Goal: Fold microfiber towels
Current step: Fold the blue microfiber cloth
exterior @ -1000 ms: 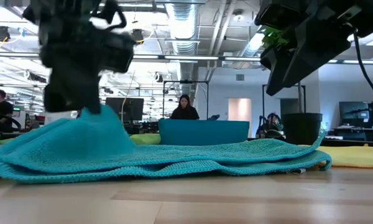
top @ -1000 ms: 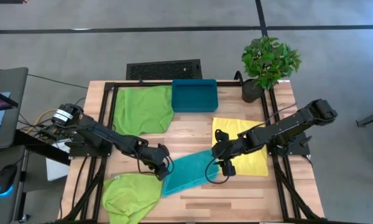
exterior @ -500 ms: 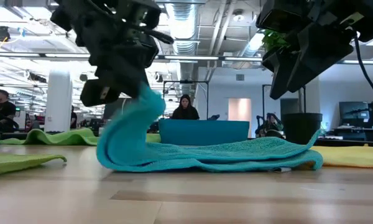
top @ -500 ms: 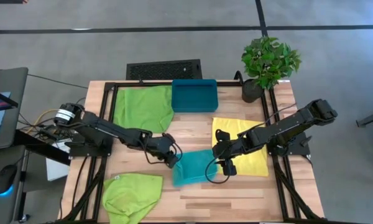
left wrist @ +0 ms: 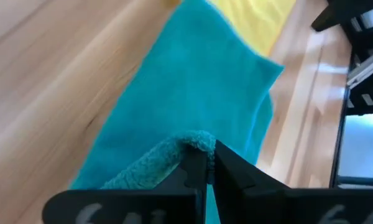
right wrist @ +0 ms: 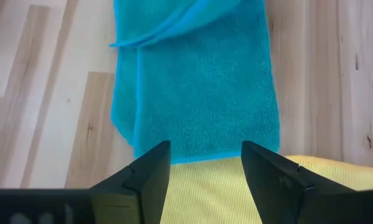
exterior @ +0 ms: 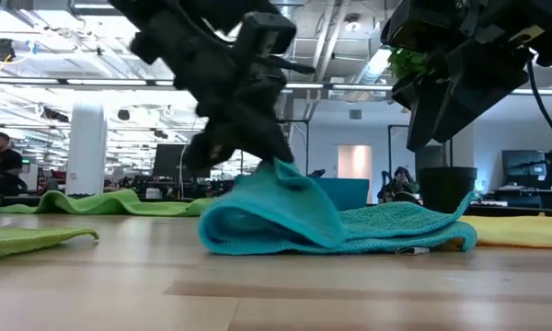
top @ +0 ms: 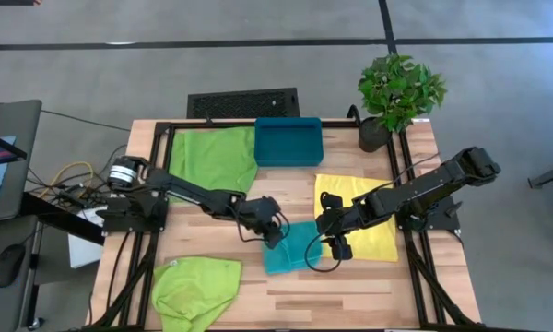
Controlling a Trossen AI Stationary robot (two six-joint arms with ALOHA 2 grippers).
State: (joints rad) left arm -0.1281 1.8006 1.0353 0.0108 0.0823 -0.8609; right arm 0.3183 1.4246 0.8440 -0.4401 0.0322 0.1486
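Left wrist view shows the left gripper (left wrist: 210,163) pinched tight on an edge of the teal towel (left wrist: 193,93), lifting it into a fold over itself at the table's (top: 350,295) middle. Beside it, the right gripper (right wrist: 205,163) hangs partly open and empty above where teal meets the yellow towel (right wrist: 236,193). No readable writing shows. Behind, the teal bin (top: 288,141) looks empty.

A teal bin (top: 289,141) stands beside a potted plant (top: 399,90).
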